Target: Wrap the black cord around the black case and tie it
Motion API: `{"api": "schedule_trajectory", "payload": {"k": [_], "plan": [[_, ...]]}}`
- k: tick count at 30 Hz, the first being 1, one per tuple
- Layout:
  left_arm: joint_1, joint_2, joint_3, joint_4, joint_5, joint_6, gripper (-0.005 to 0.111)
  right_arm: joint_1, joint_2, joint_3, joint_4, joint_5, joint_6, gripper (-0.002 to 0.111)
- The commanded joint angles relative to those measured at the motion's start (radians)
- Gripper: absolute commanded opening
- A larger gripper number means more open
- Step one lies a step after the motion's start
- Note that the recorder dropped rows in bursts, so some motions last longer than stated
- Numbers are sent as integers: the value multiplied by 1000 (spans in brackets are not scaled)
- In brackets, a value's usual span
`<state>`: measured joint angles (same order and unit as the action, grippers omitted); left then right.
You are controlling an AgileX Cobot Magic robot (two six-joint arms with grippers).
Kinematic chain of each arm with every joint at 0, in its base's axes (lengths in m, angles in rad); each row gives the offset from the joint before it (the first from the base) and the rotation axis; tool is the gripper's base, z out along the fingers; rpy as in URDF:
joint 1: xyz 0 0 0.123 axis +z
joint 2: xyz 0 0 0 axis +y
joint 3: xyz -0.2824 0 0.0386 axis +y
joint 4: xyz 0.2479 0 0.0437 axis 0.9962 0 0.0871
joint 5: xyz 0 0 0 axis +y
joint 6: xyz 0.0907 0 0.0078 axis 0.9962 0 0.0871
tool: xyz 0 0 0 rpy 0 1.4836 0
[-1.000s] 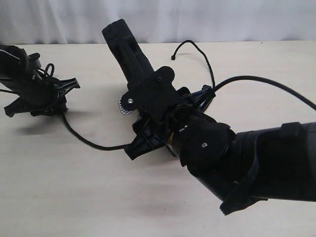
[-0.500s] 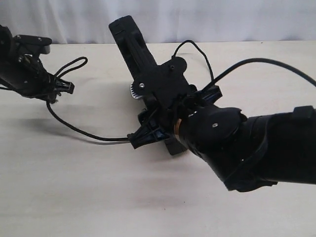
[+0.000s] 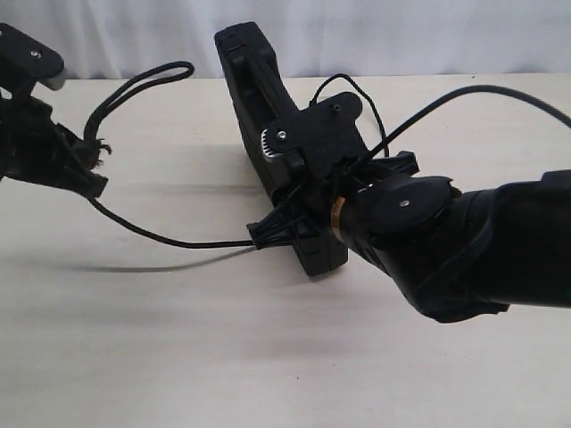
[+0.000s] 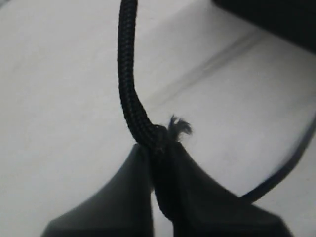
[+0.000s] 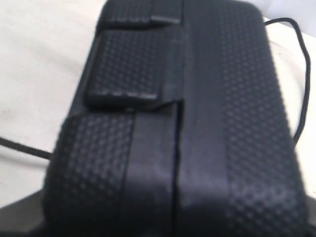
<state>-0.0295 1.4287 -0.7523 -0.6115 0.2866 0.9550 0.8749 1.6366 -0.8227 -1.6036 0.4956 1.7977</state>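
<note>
Pale wooden tabletop (image 3: 178, 357) fills the scene, with a white curtain (image 3: 401, 36) along the far edge. At centre right, the right gripper (image 3: 308, 218) is clamped across the near end of a flat, rectangular matte black case (image 3: 250, 80), holding it on edge with its far end tilted up. At far left, the left gripper (image 3: 85, 174) is pinched closed on the frayed knot of a thin braided black cord (image 3: 161, 236). A loop of it rises above the fingers. From there the cord sags across the table to the case's near end, and another stretch curls out beyond the case on the right. No full turn around the case shows and nothing is tied, so the wrapping looks barely begun.
</note>
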Motion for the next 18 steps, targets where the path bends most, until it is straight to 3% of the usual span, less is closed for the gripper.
{"api": "schedule_trajectory", "payload": {"k": [1, 18], "plan": [[-86, -64, 80, -222, -38, 384, 0, -2, 23, 15, 33, -109, 11, 4], [-216, -24, 87, -209, -347, 408, 0, -3, 23, 15, 33, -109, 11, 4]]}}
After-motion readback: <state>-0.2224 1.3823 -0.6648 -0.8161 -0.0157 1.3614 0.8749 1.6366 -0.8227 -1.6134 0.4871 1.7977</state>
